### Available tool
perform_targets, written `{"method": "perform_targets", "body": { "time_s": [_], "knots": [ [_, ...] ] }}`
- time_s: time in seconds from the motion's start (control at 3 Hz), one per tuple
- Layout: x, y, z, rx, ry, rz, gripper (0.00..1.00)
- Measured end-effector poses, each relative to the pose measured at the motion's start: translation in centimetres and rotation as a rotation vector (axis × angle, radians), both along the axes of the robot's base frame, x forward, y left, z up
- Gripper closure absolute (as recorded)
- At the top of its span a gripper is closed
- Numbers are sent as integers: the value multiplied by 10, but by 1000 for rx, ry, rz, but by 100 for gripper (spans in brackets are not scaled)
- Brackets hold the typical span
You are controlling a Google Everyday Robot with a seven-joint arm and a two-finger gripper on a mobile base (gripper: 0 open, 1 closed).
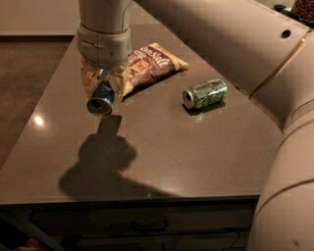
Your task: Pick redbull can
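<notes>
My gripper (101, 93) hangs from the white arm at the upper left, above the dark table (162, 157). It is shut on the redbull can (101, 100), a slim blue-and-silver can held tilted with its silver end toward the camera. The can is lifted off the table; its shadow falls on the surface below. The fingers (86, 78) clasp the can's body on both sides.
A green patterned can (205, 93) lies on its side at the table's right middle. A brown chip bag (149, 61) lies behind the gripper. The white arm (235, 44) spans the upper right. A jar (304, 10) stands at the far right corner. Drawers run below the front edge.
</notes>
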State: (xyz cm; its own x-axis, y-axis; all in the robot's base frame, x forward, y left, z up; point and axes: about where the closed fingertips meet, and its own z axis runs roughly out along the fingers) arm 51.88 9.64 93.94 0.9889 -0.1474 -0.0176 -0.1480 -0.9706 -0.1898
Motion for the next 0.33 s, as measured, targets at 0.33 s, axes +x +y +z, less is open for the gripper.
{"method": "perform_targets", "body": {
  "time_s": [0.33],
  "knots": [
    [7,10,2,38,-31,-4,100]
  ]
}}
